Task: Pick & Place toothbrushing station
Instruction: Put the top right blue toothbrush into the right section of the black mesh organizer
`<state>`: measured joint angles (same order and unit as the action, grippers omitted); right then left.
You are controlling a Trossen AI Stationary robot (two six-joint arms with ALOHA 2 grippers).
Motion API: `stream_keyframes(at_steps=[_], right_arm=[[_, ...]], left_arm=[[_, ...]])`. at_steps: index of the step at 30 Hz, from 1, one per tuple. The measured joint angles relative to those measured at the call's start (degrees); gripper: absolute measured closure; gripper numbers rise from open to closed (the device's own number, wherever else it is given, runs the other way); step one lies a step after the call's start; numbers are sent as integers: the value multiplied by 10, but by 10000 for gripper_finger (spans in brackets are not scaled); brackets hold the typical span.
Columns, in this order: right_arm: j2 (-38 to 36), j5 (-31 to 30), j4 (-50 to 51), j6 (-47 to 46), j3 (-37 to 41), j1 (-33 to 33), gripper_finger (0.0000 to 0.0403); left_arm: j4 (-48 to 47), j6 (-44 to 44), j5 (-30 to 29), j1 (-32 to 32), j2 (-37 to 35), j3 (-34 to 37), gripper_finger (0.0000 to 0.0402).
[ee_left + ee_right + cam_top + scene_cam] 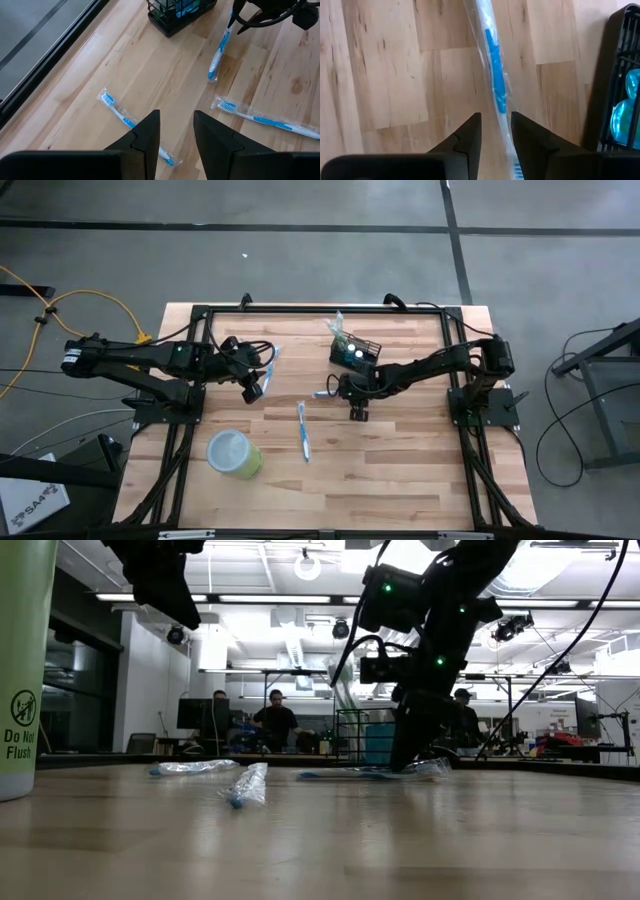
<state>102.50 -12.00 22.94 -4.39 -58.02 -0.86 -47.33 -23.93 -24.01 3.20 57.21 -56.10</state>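
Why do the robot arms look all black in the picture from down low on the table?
In the low view the bright ceiling lights shine from behind, so the right gripper shows as a dark shape; in the high view, even light shows the basket clearly.

The toothbrushing station (357, 351) is a small black wire-mesh rectangular basket. It stands upright on the wooden tabletop (400, 470), toward the far edge and a little right of centre, roughly at one o'clock from the tabletop's middle. Seen from above it sits turned at a slant to the tabletop's edges. Blue and teal items lie inside it, and a clear wrapper sticks out at its far end. At table height its open mesh walls (352, 735) rise straight, with a blue shape showing through them.
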Motion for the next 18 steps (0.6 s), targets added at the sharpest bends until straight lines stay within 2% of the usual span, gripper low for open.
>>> stream_keyframes(at_steps=[11, 18], right_arm=[[0, -9, 6, 11, 0, -11, 306], [0, 6, 4, -2, 0, -6, 306]], left_arm=[[0, 0, 0, 0, 0, 0, 289], [0, 0, 0, 0, 0, 0, 289]])
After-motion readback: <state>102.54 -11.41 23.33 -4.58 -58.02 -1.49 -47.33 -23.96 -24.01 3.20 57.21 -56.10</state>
